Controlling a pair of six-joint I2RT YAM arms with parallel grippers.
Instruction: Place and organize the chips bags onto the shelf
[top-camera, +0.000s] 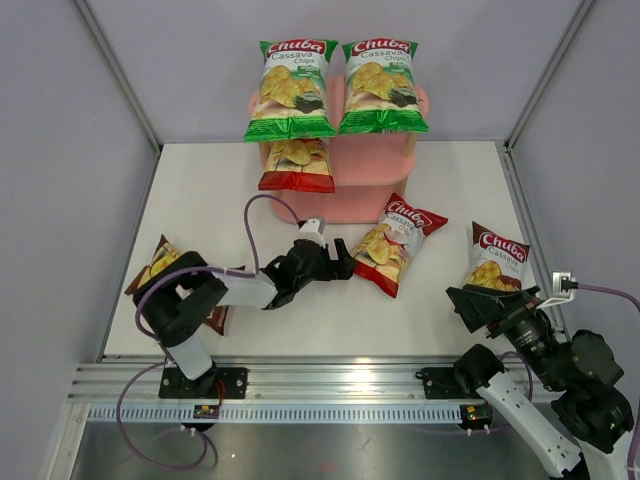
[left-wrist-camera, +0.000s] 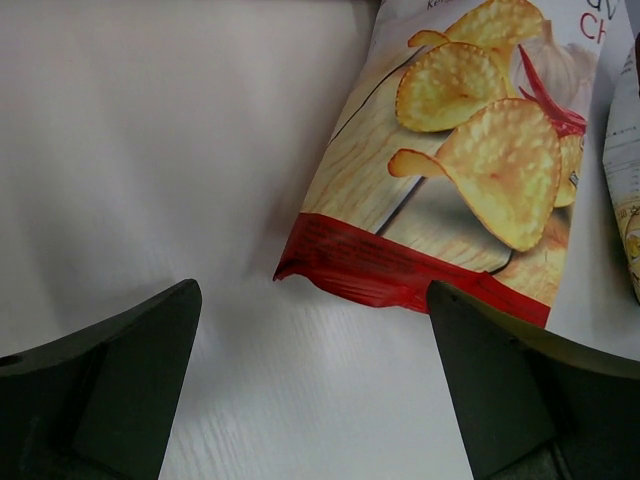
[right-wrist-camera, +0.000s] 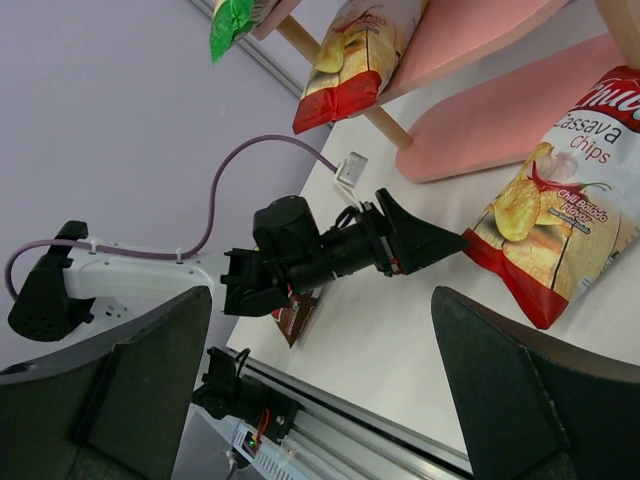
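Red chips bag (top-camera: 398, 245) lies just ahead of open left pincer (top-camera: 345, 260); right pincer (top-camera: 465, 300) open too

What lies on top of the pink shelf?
Two green chips bags side by side. They cover most of the top board; below, a red bag shows.

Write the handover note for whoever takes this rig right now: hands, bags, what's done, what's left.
Left hand: open, empty, low over the table, facing the loose red bag.
Right hand: open, empty, high above the table.
Done: first green bag and second green bag sit side by side on the top tier of the shelf; the shelved red bag is on the tier below.
Left: the loose red bag, the right brown bag and the left brown bag, which lies by the left arm. All three are on the table.
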